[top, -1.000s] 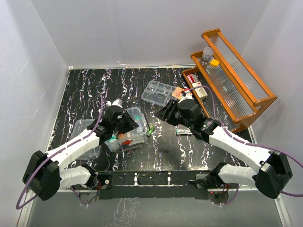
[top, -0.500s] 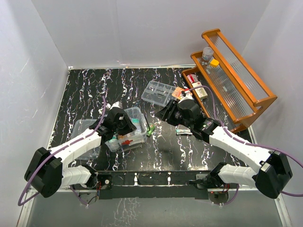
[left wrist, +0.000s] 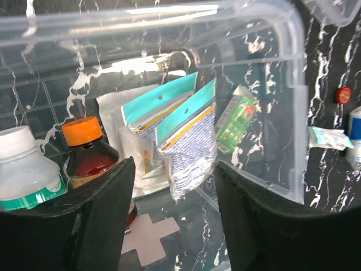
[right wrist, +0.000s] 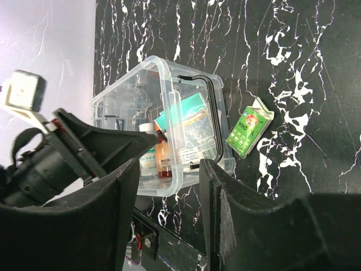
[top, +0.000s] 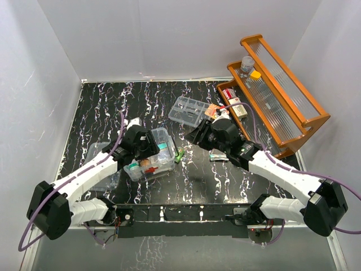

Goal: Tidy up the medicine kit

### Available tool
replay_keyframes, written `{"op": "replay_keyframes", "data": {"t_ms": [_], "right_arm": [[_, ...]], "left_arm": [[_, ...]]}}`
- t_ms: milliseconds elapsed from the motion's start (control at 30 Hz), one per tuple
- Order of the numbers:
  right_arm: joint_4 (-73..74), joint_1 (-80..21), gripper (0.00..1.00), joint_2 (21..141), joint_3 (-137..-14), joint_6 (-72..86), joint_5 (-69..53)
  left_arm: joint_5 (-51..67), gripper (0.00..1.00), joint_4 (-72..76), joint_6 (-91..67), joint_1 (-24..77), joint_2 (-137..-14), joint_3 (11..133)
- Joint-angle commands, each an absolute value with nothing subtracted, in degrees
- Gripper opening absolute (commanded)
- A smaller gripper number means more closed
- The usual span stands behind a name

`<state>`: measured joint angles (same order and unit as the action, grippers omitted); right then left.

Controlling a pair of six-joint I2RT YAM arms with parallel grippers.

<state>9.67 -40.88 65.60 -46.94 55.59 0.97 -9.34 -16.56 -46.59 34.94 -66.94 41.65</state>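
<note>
CAUTION: The left gripper (left wrist: pixel 175 166) hangs inside the mouth of the medicine kit (top: pixel 167 137), with its jaws partly apart and nothing between them. If it lowers further, it would likely knock over the brown bottle (left wrist: pixel 87 149) just beside its finger or crush the leaning sachets (left wrist: pixel 180 135). The right gripper (right wrist: pixel 169 164) is also part open and empty, and is poised over the table to the right of the kit. The two arms work close together, so they may collide. The kit looks light, and a push on its wall would probably slide it.

LOCATION: The kit sits on the table (top: pixel 101 107), near the front, left of centre and lidless.

CONTENTS:
- Kit: a white bottle (left wrist: pixel 25 169), the orange-capped brown bottle, two teal-topped sachets standing tilted and a white pouch (left wrist: pixel 115 113) behind them.
- Outside the kit: a green carton (top: pixel 179 155) lies just beside its wall.
- Divided clear case (top: pixel 189 110): looks empty.
- Wooden rack (top: pixel 293 113): a bottle on the upper tier and small boxes on the lower one.
</note>
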Motion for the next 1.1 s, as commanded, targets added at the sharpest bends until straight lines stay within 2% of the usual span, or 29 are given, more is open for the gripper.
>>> {"op": "replay_keyframes", "data": {"t_ms": [0,133,333,600,767,1067], "right_arm": [[7.6,-41.2,0.45,66.6,-46.4,55.4,1.4],[7.3,-41.2,0.45,67.1,-46.0,55.5,1.2],[7.0,-41.2,0.45,67.1,-45.2,55.3,1.4],[7.4,-41.2,0.45,66.7,-45.2,54.3,1.6],[7.4,-41.2,0.45,66.9,-45.2,54.2,1.5],[7.5,-41.1,0.46,67.7,-45.8,53.9,1.3]], "left_arm": [[-11.4,0.62,-17.6,-40.8,34.8,-64.7,45.2],[-13.4,0.67,-18.7,-37.4,34.7,-68.0,47.0],[-17.9,0.66,-16.6,-35.7,34.7,-72.8,48.4],[-18.7,0.43,-9.4,-32.7,34.6,-77.8,46.8],[-18.4,0.35,-6.2,-32.5,34.6,-80.8,44.9],[-15.5,0.27,-4.1,-33.1,34.6,-81.1,42.0]]}}
